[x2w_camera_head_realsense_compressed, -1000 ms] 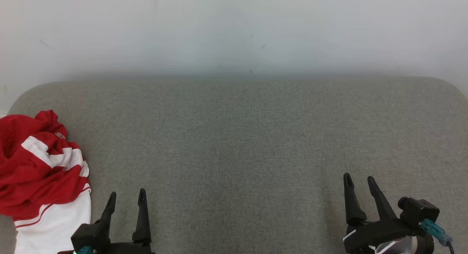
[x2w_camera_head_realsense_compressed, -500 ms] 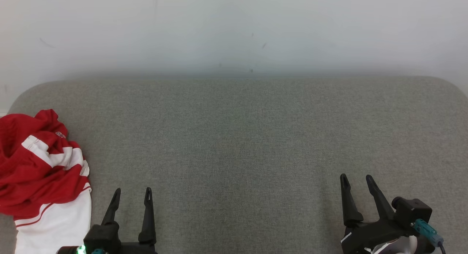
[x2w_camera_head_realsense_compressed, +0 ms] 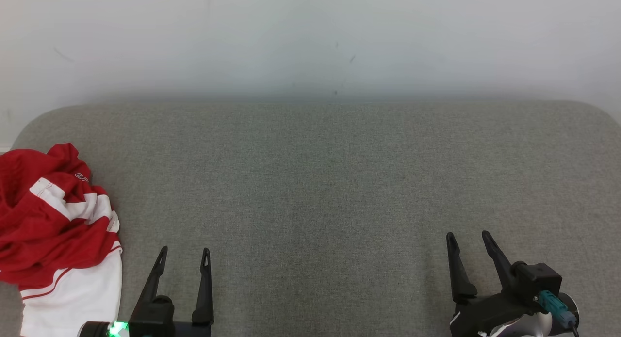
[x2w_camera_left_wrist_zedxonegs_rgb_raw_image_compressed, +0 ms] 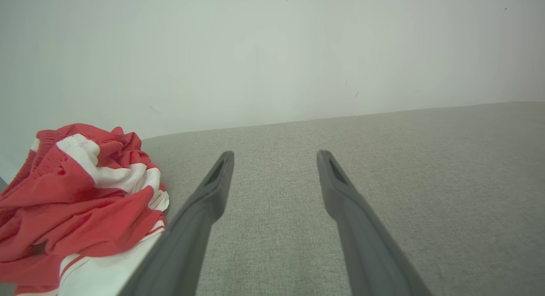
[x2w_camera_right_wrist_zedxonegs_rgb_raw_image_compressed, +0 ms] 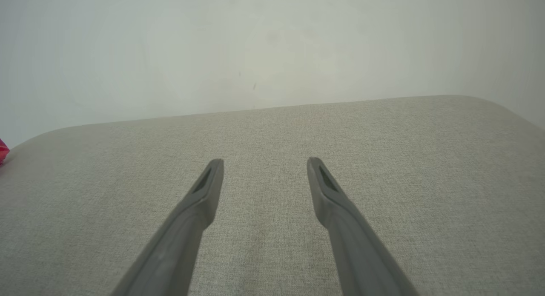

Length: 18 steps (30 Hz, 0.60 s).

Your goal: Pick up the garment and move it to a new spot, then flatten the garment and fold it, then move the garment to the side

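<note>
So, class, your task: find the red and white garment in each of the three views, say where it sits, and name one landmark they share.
Head view: garment crumpled at the left edge, left of the left gripper.
Left wrist view: garment in the lower left corner.
Right wrist view: a red sliver of garment at the far left edge.
Shared landmark: the far edge of the grey cushion against the pale wall.

A grey fabric couch seat [x2w_camera_head_realsense_compressed: 315,182] carries a crumpled red-and-white garment [x2w_camera_head_realsense_compressed: 53,220] at its left end.
</note>
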Tool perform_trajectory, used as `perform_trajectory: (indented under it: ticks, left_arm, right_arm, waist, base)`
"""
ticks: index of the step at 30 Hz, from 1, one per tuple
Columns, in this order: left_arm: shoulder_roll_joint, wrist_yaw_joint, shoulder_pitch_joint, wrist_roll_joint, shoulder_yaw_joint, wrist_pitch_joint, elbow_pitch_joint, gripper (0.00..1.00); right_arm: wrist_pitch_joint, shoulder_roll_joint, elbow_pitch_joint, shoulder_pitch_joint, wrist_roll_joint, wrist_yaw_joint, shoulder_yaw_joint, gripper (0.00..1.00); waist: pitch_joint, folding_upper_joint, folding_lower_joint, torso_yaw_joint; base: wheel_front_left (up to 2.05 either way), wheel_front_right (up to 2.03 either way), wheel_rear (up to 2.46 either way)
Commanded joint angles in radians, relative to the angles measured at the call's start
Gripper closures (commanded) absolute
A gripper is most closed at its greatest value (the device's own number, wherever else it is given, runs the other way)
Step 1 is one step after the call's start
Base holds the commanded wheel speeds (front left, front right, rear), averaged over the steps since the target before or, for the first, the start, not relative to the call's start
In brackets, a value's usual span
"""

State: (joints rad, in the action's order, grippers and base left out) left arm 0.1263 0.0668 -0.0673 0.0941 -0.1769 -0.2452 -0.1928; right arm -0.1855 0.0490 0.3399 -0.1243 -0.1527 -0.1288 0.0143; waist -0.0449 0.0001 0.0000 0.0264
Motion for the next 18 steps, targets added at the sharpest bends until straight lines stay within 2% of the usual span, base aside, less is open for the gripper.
perform_trajectory:
  ticks: [1,8,18]
  left_arm:
    - [0.004,0.005,-0.002,-0.023,-0.003,-0.008,0.005,0.0]
    - [0.001,0.011,-0.001,-0.066,-0.008,-0.024,0.0,0.0]
    - [-0.01,-0.003,-0.004,-0.041,0.007,-0.022,-0.01,0.0]
  right_arm:
    - [-0.008,0.002,0.001,-0.011,0.024,-0.003,0.002,0.0]
    - [-0.011,0.002,-0.001,-0.011,0.071,-0.004,0.004,0.0]
    - [-0.005,0.002,-0.004,-0.008,0.064,-0.004,0.006,0.0]
  waist:
    - [-0.001,-0.0001,0.0,0.0]
    - [-0.008,-0.0001,0.0,0.002]
    - [-0.012,-0.0001,0.0,0.004]
  base:
    - [0.0,0.0,0.0]
    - [0.0,0.0,0.0]
    - [0.0,0.0,0.0]
